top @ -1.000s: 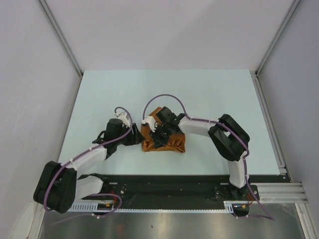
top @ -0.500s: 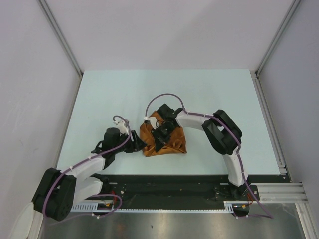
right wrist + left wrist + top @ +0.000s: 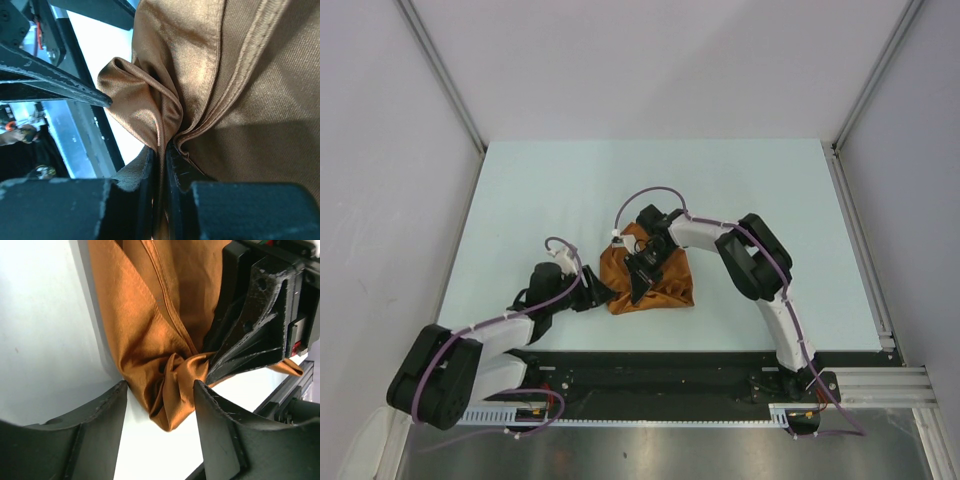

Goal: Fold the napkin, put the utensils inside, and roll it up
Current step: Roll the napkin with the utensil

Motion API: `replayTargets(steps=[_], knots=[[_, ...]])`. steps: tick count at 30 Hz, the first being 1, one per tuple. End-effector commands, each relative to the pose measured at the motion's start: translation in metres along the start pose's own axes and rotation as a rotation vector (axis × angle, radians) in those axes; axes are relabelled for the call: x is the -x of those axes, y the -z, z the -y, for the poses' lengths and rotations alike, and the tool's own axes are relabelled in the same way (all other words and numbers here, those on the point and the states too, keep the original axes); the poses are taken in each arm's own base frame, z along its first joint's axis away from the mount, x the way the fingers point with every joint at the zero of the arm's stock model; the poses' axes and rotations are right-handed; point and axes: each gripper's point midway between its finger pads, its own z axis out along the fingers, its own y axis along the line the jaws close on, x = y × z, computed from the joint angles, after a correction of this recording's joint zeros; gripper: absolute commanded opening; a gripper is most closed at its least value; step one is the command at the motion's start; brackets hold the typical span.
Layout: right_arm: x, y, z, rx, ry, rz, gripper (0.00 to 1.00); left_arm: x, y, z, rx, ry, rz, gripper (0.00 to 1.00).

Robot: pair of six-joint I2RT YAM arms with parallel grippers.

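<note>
While the right end effector (image 3: 161,154) clamps the napkin (image 3: 667,290), the left end effector (image 3: 160,387) stands wide around its corner.

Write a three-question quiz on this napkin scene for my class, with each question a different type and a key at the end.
1. True or false: the left gripper is shut.
2. Multiple choice: what pinches a fold of the napkin? A) the right gripper B) the left gripper C) neither
3. Fill the gap: the napkin lies ___ (flat or bunched) on the table.

Key: 1 false, its jaws stand apart beside the cloth's corner; 2 A; 3 bunched.
</note>
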Motion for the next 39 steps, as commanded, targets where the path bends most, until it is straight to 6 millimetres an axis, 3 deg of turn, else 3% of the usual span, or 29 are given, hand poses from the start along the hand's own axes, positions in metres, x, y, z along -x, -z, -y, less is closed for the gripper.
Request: replayTargets(steps=[1, 9, 12, 13, 16, 21, 24, 25, 28, 32, 37, 39], knots=[[-0.014, -0.006, 0.006, 0.033, -0.083, -0.062, 0.05, 0.005, -0.005, 0.002, -0.025, 0.023, 0.032, 0.58], [-0.008, -0.003, 0.013, 0.057, -0.110, -0.050, 0.06, 0.000, -0.010, 0.003, -0.043, 0.032, 0.010, 0.41], [-0.004, 0.001, 0.015, 0.060, -0.120, -0.035, 0.08, -0.002, -0.012, 0.004, -0.046, 0.036, -0.005, 0.29], [-0.002, 0.003, 0.015, 0.062, -0.117, -0.028, 0.10, -0.002, -0.012, 0.004, -0.049, 0.035, -0.008, 0.19], [0.009, 0.012, 0.013, 0.059, -0.108, 0.001, 0.17, -0.001, -0.014, 0.004, -0.043, 0.035, -0.013, 0.02], [0.040, 0.038, 0.001, 0.037, -0.052, 0.097, 0.39, 0.002, -0.016, 0.005, -0.024, 0.037, -0.035, 0.00], [0.061, 0.064, -0.008, -0.014, -0.003, 0.191, 0.45, 0.005, -0.019, 0.004, 0.000, 0.036, -0.059, 0.00], [0.075, 0.080, -0.020, -0.040, 0.040, 0.254, 0.46, 0.002, -0.019, 0.001, 0.017, 0.041, -0.076, 0.00], [0.083, 0.101, -0.027, -0.099, 0.090, 0.353, 0.49, 0.004, -0.021, 0.002, 0.024, 0.032, -0.087, 0.00], [0.069, 0.128, -0.064, -0.131, 0.142, 0.412, 0.51, 0.003, -0.022, 0.001, 0.034, 0.036, -0.099, 0.00], [0.007, 0.102, -0.064, -0.162, 0.012, 0.307, 0.51, 0.001, -0.022, -0.003, 0.049, 0.042, -0.108, 0.00], [-0.009, 0.091, -0.076, -0.172, -0.006, 0.280, 0.51, 0.002, -0.022, -0.002, 0.049, 0.040, -0.105, 0.00]])
